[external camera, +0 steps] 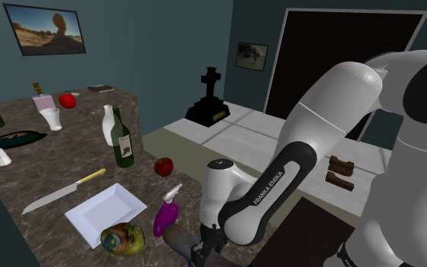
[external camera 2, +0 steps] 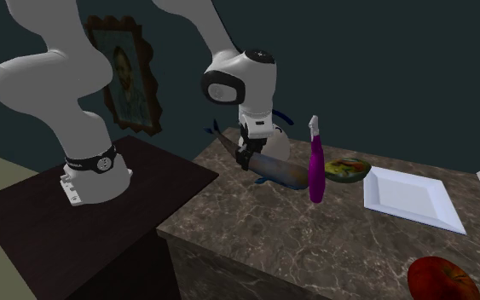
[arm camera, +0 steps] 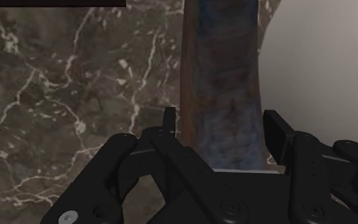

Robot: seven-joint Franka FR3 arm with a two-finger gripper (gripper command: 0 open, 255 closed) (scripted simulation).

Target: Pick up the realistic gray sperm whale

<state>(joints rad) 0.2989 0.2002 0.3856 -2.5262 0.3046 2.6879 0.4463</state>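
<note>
Dark teal walls (external camera: 166,45) are enclosing the room — a framed picture (external camera: 45,29) is hanging above a marble counter (external camera: 60,152).

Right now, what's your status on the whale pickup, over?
Gripper open, fingers either side of whale. Whale lying at marble counter edge, not lifted. Purple spray bottle close beside it, not blocking.

White letters on the arm's dark forearm (external camera: 268,187) read "FRANKA EMIKA".
</note>
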